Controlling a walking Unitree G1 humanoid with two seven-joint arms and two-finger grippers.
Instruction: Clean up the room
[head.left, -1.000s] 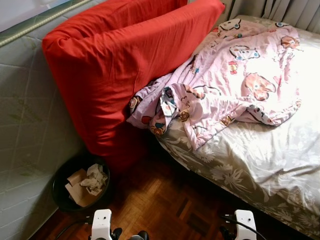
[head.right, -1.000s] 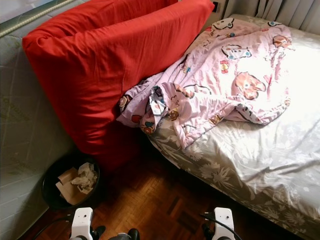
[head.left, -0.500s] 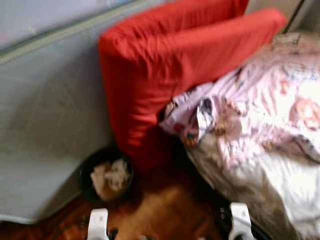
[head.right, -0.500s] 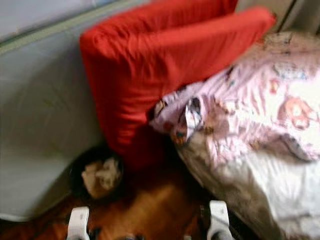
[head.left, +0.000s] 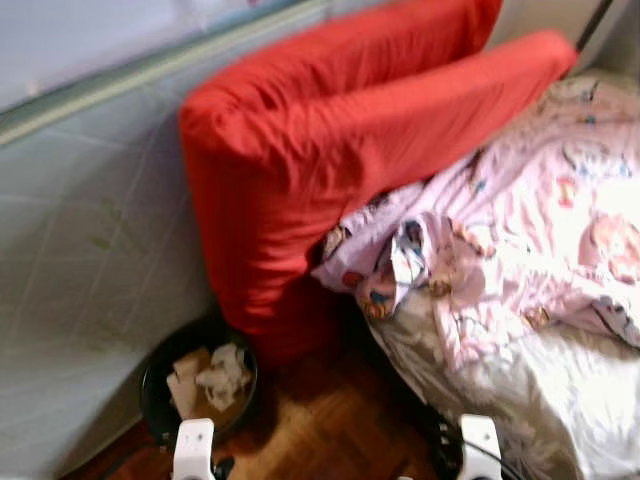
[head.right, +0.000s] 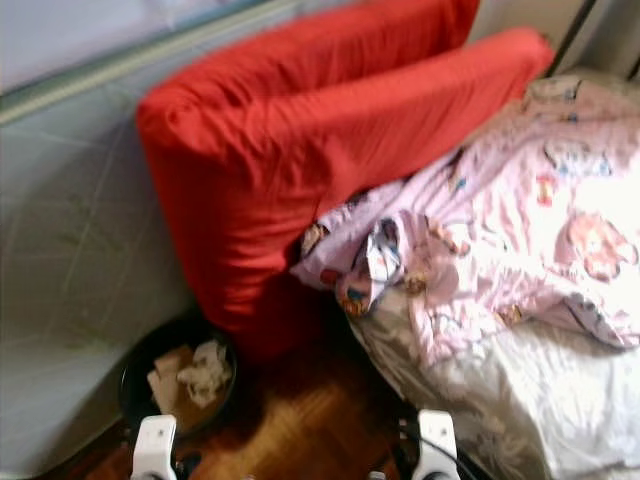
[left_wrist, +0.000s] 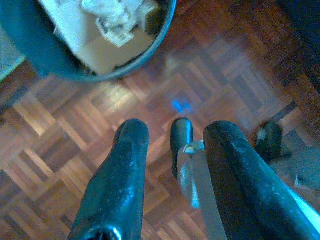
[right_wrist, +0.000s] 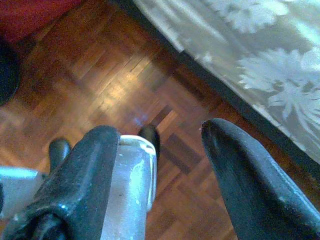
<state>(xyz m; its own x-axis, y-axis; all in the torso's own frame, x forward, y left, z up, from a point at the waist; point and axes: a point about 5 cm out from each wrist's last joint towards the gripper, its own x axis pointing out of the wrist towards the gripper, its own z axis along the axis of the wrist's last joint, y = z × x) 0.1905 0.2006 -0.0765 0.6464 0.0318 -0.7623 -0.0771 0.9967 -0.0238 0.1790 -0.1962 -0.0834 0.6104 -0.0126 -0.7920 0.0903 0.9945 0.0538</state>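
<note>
We stand at the corner of the bed (head.left: 540, 400), which we take as our landmark. A pink cartoon-print blanket (head.left: 510, 250) lies crumpled across its grey flowered sheet, one fold hanging over the near edge. One big red folded cushion leans against the bed's left side, propped between it and a pale quilted mattress (head.left: 90, 260) standing against the wall. On the wooden floor (head.left: 320, 430), just left of the cushion and well apart from the bed, sits a black bin (head.left: 160, 385) holding crumpled paper and cardboard (head.left: 210, 375).

Our left gripper (left_wrist: 172, 175) hangs low over the floor near the bin, fingers parted and empty. Our right gripper (right_wrist: 160, 150) hangs beside the bed's edge, fingers spread wide with nothing held.
</note>
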